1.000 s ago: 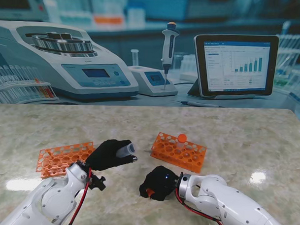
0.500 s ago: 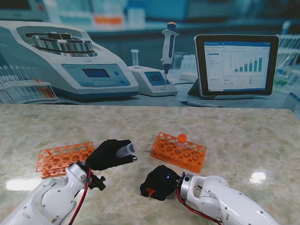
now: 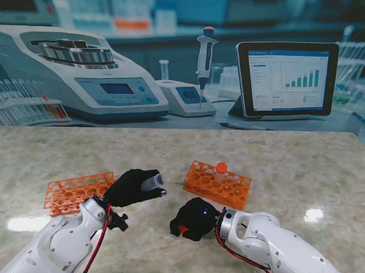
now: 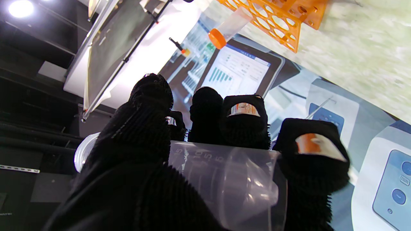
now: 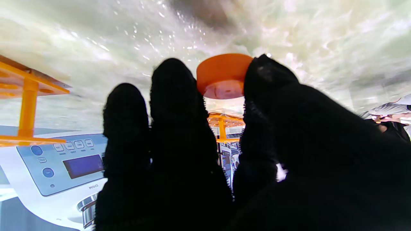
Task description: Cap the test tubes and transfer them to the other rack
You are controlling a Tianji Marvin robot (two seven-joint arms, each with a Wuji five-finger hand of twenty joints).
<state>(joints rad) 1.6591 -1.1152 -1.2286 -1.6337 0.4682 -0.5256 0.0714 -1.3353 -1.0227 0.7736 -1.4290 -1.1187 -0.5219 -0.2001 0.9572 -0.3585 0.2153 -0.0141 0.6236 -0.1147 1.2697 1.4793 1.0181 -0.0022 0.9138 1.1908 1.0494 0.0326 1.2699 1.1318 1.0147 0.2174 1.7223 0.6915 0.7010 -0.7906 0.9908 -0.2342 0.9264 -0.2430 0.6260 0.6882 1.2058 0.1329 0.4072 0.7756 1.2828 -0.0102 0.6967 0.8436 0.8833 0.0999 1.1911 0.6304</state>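
Right hand [image 3: 193, 219] has lifted slightly toward the tube, fingers [image 5: 175, 96] pinching the orange cap [image 5: 223, 75] above the counter [image 3: 289, 170]. Left hand [image 3: 131, 187] grips the open test tube [image 4: 224, 183] between the racks. Light, slick plastic: hold mid-barrel.

Marble-look bench [image 3: 289, 158] w/ 2 orange racks. Left rack [image 3: 72, 191] empty; right rack [image 3: 217, 184] holds 1 capped tube [image 3: 221, 171].
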